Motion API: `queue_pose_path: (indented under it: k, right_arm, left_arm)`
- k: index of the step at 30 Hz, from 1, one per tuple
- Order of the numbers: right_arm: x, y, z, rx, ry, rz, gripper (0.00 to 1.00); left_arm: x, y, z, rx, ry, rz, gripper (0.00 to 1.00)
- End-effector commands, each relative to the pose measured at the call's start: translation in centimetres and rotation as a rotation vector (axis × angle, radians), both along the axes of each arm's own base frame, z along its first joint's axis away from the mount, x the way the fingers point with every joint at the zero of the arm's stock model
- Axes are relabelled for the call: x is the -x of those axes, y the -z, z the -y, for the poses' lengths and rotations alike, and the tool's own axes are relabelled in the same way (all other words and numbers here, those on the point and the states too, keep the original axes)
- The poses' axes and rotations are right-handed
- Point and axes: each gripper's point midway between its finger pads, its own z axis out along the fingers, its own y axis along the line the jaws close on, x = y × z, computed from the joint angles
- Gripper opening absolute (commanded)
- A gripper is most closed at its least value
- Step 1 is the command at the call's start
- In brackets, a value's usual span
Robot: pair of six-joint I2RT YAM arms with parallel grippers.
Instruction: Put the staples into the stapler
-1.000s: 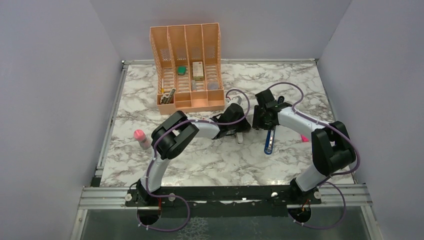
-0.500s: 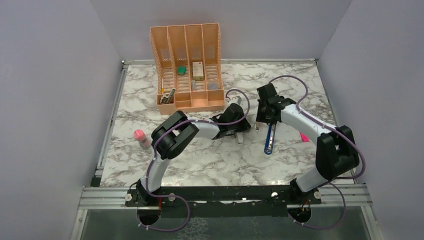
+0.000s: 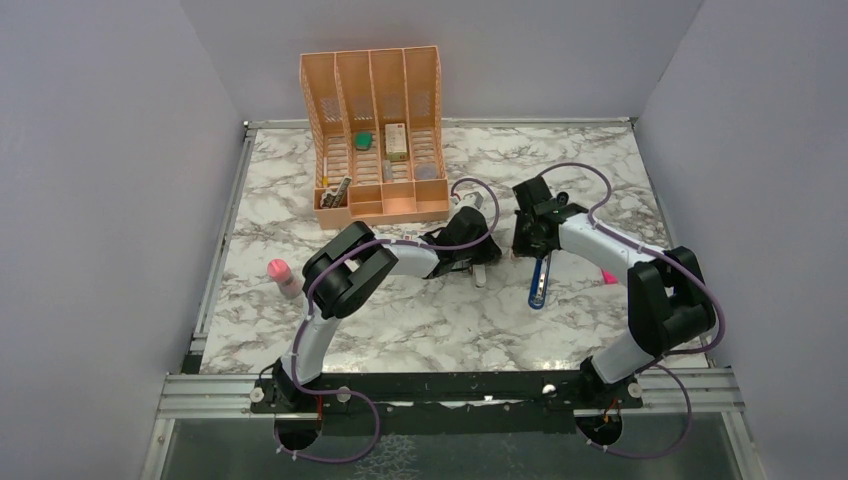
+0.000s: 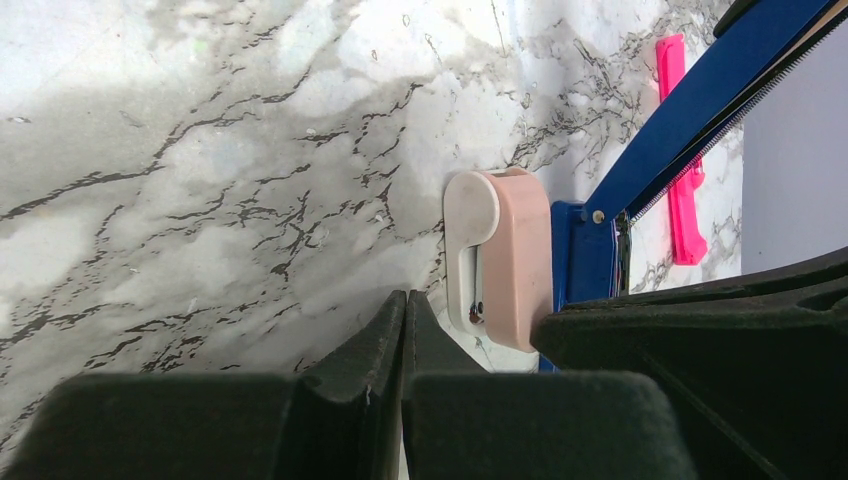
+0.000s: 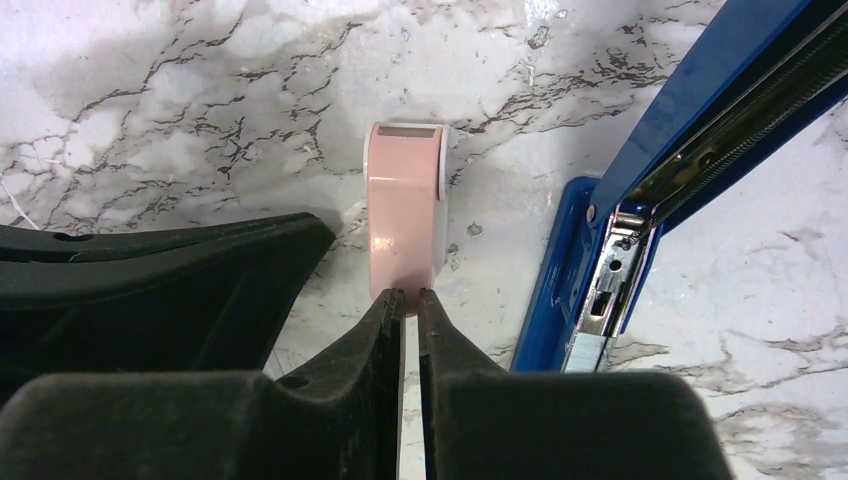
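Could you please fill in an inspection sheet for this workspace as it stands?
Surface: marble-patterned table.
Job's things: stapler opened, metal channel exposed; staples not made out.
Clutter: pinkish block beside the stapler; pink marker; orange organiser; pink bottle.
End effectors: left end effector shut; right end effector shut at the block's end.
Cables: purple cables looped along both arms.
Surroundings: plain grey walls.

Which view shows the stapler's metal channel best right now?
Right wrist: the open stapler fills the right side, its silver channel exposed. Left wrist shows only the blue hinge end and raised arm. Top external shows it small, channel unreadable.
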Motion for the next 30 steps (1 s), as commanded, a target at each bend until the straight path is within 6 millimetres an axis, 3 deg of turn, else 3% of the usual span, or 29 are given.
queue_pose_path:
  k: [1,8,13,16,21,27,30]
  right_arm:
    - [0.4,-0.5,0.7,0.033,0.019,-0.011,0.17]
    - [-2.4,-5.9,1.4,0.052,0.07,0.15,0.33]
    - [-3.2,-8.3,3.0,0.071,0.127,0.213,0.43]
    - [-3.8,-11.0,4.5,0.045,0.16,0.258,0.45]
    - [-5.7,-16.0,7.1,0.063,0.228,0.379,0.47]
    - [-6.9,-18.8,10.2,0.128,0.308,0.459,0.62]
    - [-7.4,-18.8,11.3,0.161,0.341,0.477,0.71]
  left_arm:
    - [0.2,1.8,-1.4,-0.061,-0.016,-0.029,0.03]
    - [0.4,1.1,-0.7,-0.034,0.028,-0.028,0.08]
    - [-0.2,-1.2,-0.2,-0.011,0.06,0.017,0.14]
    - [0.3,-3.1,0.2,0.018,0.112,0.037,0.19]
    - [1.4,-6.6,0.8,0.057,0.204,0.072,0.41]
    - [3.0,-10.0,-0.3,0.068,0.259,0.129,0.71]
    - [4.2,-10.4,-0.9,0.061,0.295,0.107,0.77]
